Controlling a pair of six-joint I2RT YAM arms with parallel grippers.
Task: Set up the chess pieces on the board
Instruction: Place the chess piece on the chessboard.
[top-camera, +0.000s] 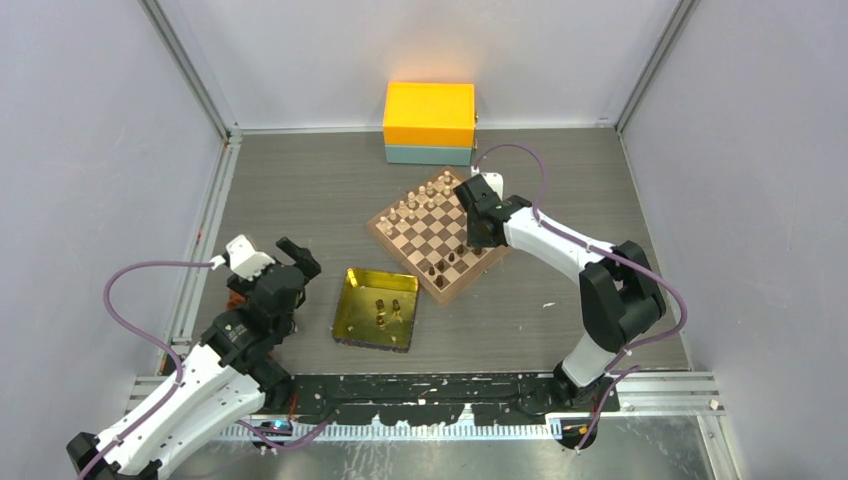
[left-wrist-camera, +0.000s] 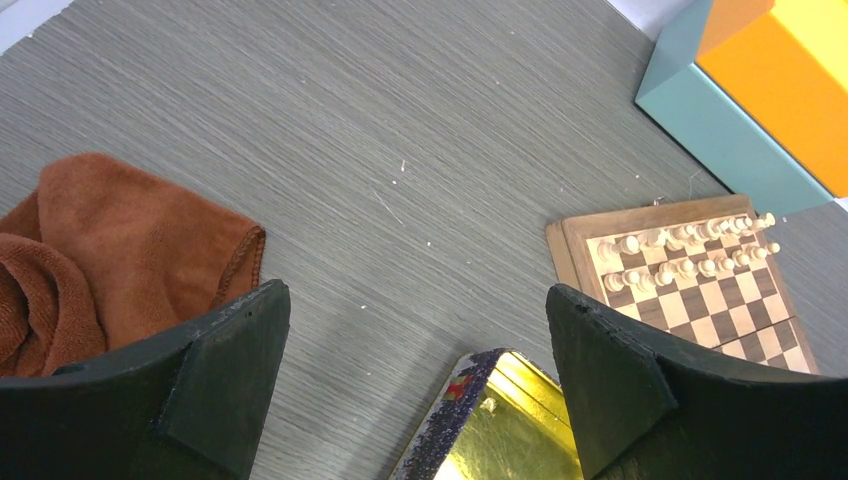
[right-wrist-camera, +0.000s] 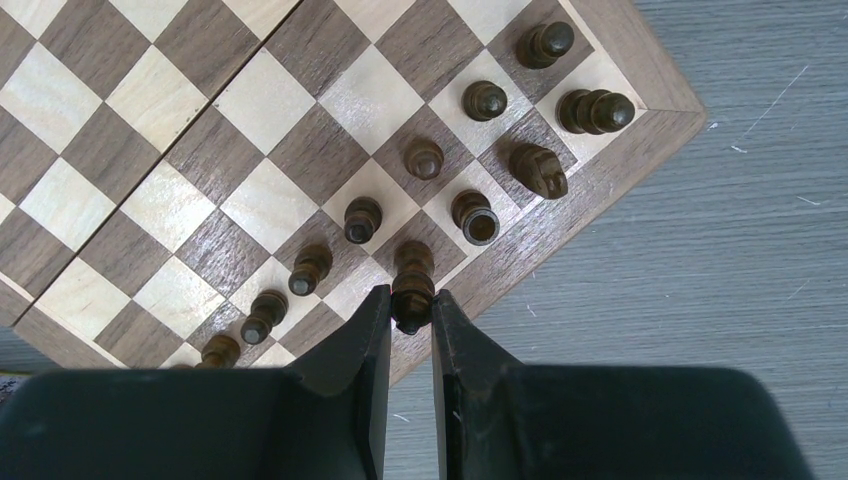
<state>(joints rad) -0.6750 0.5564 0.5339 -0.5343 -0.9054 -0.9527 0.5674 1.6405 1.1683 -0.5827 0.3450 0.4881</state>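
Now, your right hand (right-wrist-camera: 411, 308): fingers nearly together, pinching one dark piece (right-wrist-camera: 412, 283) by its upper part, over an edge-row square at the board's (right-wrist-camera: 640, 150) near side. You cannot tell whether its base has touched down.

- Neighbours: other dark pieces (right-wrist-camera: 474, 216) stand just beside it, with a pawn row one rank in.
- Risk: letting go before the base sits flat would probably tip the piece off the border onto the tabletop (right-wrist-camera: 720, 300). Fingers spreading or lifting askew could knock the neighbour.
- Remaining: a few dark pieces lie in the tray (top-camera: 350, 300), so setup looks unfinished.
- Far side: pale pieces (left-wrist-camera: 680, 245) stand in two rows.
- Left hand (left-wrist-camera: 415, 300): spread wide, holding nothing, above bare tabletop between a cloth (left-wrist-camera: 120, 230) and the tray.
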